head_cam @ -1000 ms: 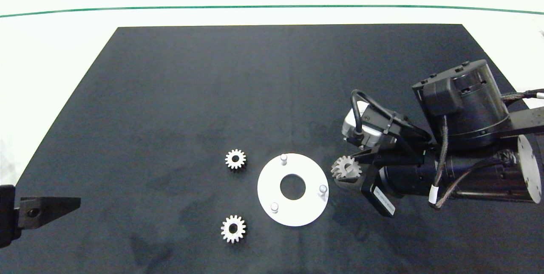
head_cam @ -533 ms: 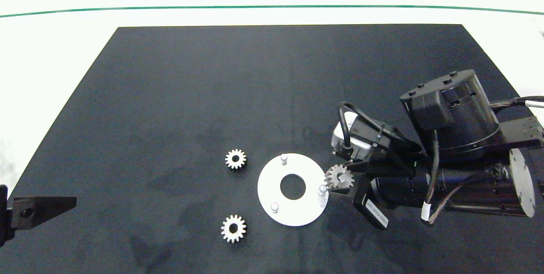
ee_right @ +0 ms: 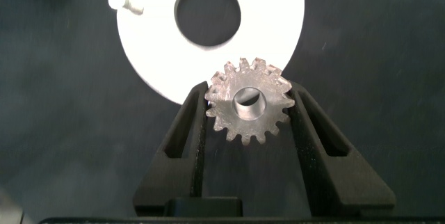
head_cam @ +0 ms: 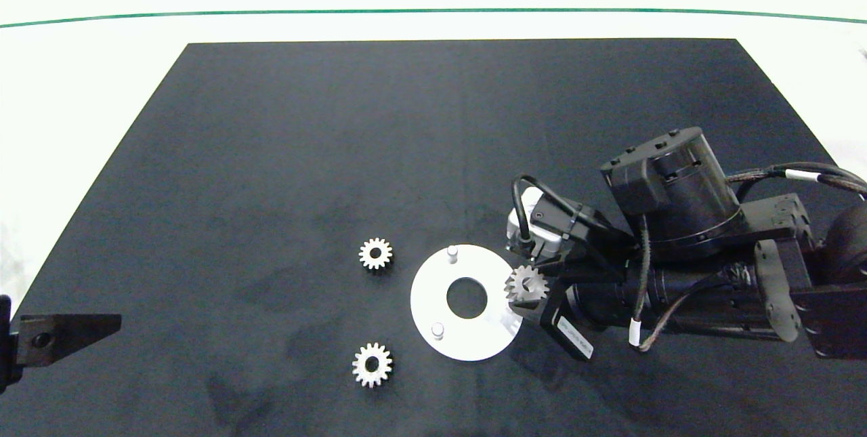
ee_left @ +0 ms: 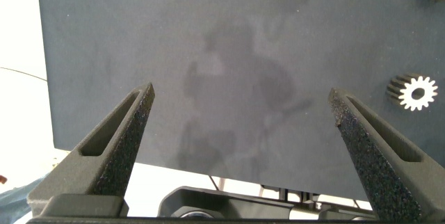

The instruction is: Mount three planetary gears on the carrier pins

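A flat white disc with a big centre hole lies on the black mat and carries short white carrier pins; two pins show in the head view and the one at its right rim is hidden under a held planetary gear. My right gripper is shut on that gear, holding it just above the disc's right rim. Two more planetary gears lie flat on the mat left of the disc. My left gripper is open over bare mat at the left edge.
The black mat covers most of a white table. A green line runs across the table's far side. The right arm's bulky body fills the mat's right side.
My right gripper has carried the gear leftward, from beside the disc to over its right rim, covering the right pin. The left arm has barely moved.
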